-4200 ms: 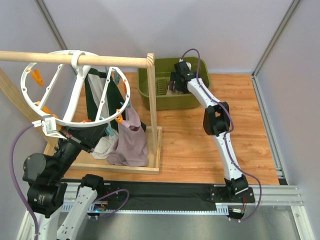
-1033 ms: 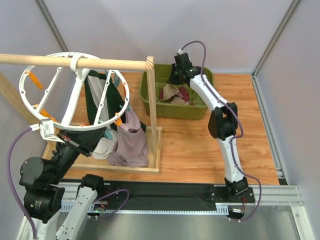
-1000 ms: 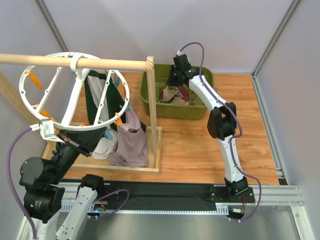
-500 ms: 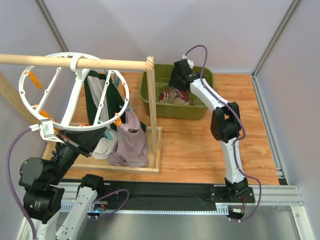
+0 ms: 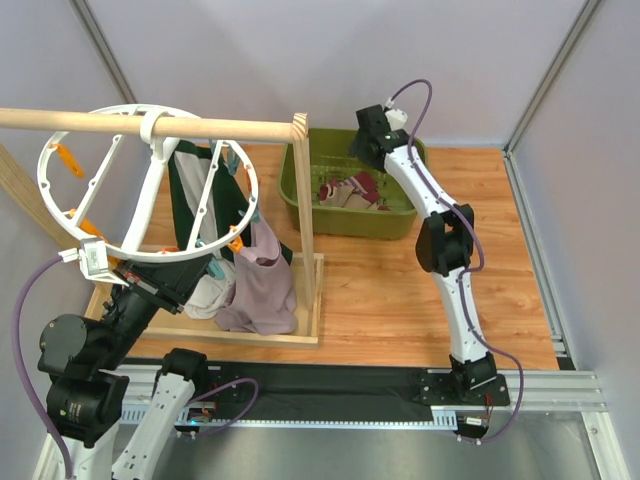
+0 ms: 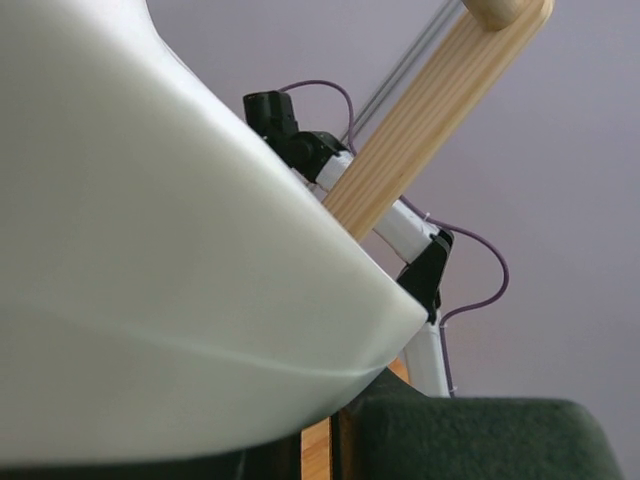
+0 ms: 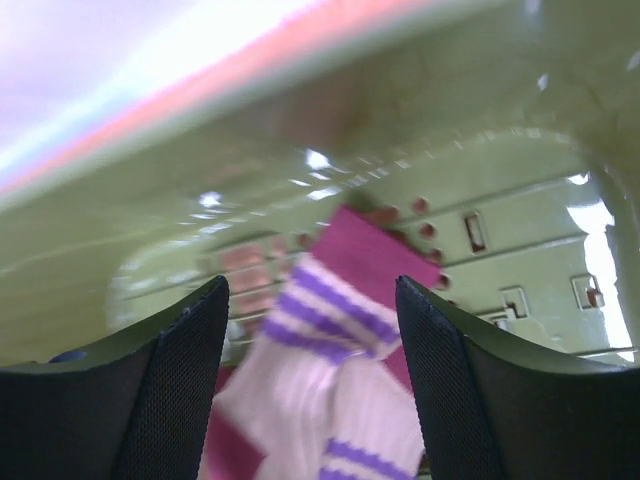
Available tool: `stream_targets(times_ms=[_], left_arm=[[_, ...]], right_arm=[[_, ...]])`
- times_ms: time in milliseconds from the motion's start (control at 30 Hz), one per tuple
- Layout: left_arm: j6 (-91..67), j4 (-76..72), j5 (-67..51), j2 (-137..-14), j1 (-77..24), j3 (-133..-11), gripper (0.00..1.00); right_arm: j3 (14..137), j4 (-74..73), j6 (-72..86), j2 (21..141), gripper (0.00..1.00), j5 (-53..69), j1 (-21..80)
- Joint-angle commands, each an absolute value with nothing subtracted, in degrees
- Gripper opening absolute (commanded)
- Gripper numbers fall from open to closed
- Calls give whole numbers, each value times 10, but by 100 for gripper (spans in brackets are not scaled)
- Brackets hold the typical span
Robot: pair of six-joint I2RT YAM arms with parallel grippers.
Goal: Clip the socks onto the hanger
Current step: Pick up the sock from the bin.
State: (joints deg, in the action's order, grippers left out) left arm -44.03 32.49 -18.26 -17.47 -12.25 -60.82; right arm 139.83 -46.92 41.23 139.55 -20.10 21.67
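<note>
- Change since half a second ago: my right gripper (image 5: 372, 135) has lifted off the sock pile and drawn back toward the far rim of the bin (image 5: 300, 208). The rest of the scene looks unmoved.
- Right gripper, wrist view (image 7: 310, 290): fingers (image 7: 185, 380) are spread wide with nothing between them. A sock (image 7: 340, 330) lies below the gap.
- Left gripper (image 5: 105, 262): sits at the near rim of the hanger (image 5: 175, 252). The wrist view is filled by white plastic (image 6: 150, 250), so I cannot tell whether it is clamped on it.
- Socks (image 5: 350, 190): all in the bin, in a loose heap toward its middle. None is on the hanger.
- Hanger: hooked over the rod (image 5: 100, 118), ring tilted, orange clips (image 5: 70, 155) on its rim.
- Handling, my judgement: the socks are light, limp fabric that will fold and drape. They are not fragile or slippery, but they are prone to snagging a neighbour.
- Where to hold, my judgement: pinch one layer at the striped cuff or the toe end, at the edge of the heap. That way one sock lifts alone and a free edge hangs down for the clip.
- Hanger handling, my judgement: the plastic is stiff but swings freely on its hook, so it needs steadying while a clip is pressed.
</note>
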Motion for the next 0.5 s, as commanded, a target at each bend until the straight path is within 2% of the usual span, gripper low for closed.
stream_targets(times_ms=[0, 333, 467], left_arm=[[-479, 474, -170, -200, -122, -586, 0], [-479, 476, -161, -193, -122, -585, 0], [-480, 473, -162, -195, -122, -585, 0]], right_arm=[[1427, -509, 433, 1437, 68, -226, 220], [1431, -509, 429, 1478, 65, -240, 232], [1439, -516, 428, 1492, 55, -246, 239]])
